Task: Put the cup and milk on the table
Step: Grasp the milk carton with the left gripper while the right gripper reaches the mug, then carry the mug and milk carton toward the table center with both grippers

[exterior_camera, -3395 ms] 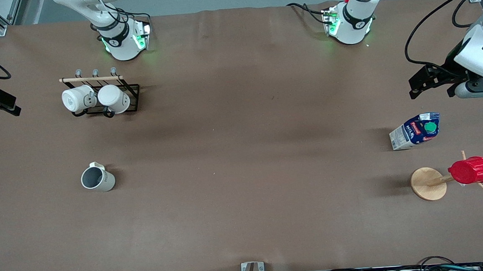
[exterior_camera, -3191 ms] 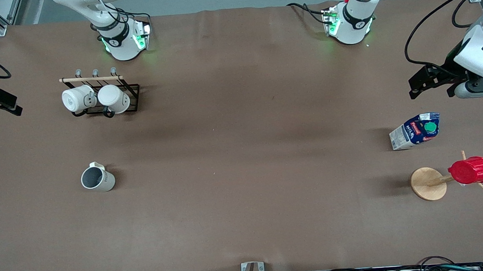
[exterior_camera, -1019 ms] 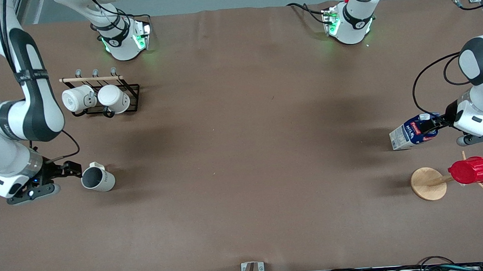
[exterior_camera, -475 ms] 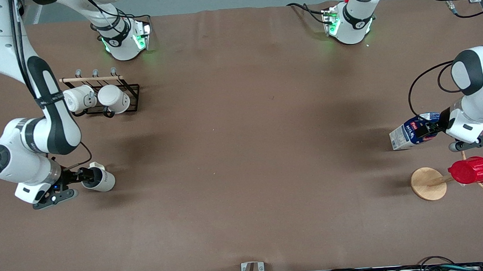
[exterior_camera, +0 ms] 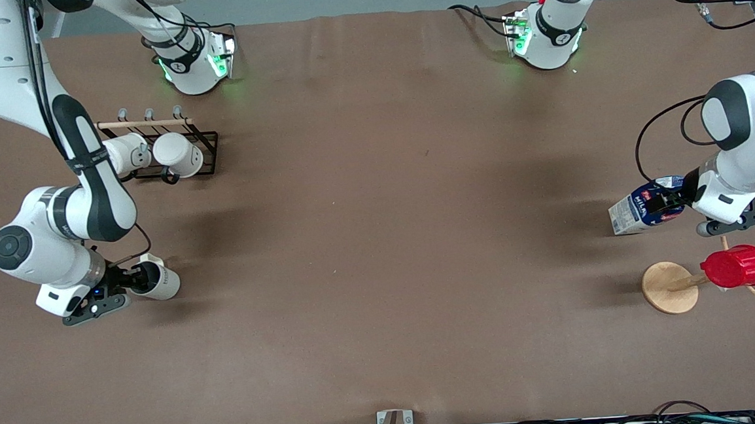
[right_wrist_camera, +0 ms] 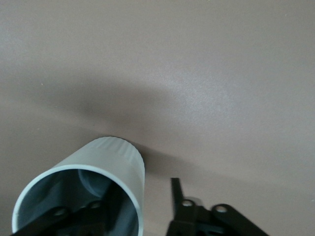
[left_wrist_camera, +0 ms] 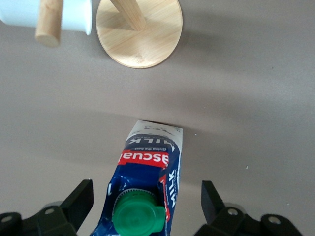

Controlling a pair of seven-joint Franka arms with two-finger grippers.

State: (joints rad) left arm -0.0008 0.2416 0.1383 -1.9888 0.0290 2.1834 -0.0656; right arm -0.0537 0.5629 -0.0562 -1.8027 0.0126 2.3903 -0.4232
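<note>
The light-grey cup (exterior_camera: 158, 283) stands on the brown table (exterior_camera: 379, 238) toward the right arm's end. My right gripper (exterior_camera: 127, 282) is down at its rim and open. In the right wrist view one finger is inside the cup (right_wrist_camera: 98, 169) and the other finger (right_wrist_camera: 175, 194) is outside, with the wall between them and my right gripper (right_wrist_camera: 140, 209) not closed on it. The milk (exterior_camera: 636, 210) stands toward the left arm's end. My left gripper (exterior_camera: 670, 199) is open around its top. In the left wrist view the milk (left_wrist_camera: 150, 160) sits between the spread fingers of my left gripper (left_wrist_camera: 146, 206), apart from both.
A black rack (exterior_camera: 207, 153) with two white mugs stands near the right arm's base. A red ribbed cup (exterior_camera: 736, 267) hangs on a wooden stand (exterior_camera: 669, 287) nearer the front camera than the milk; its base shows in the left wrist view (left_wrist_camera: 139, 32).
Both arms came in from the table's ends and lowered. The right gripper reached the cup's rim, the left gripper closed in around the milk's top. Cup and milk have not moved.
</note>
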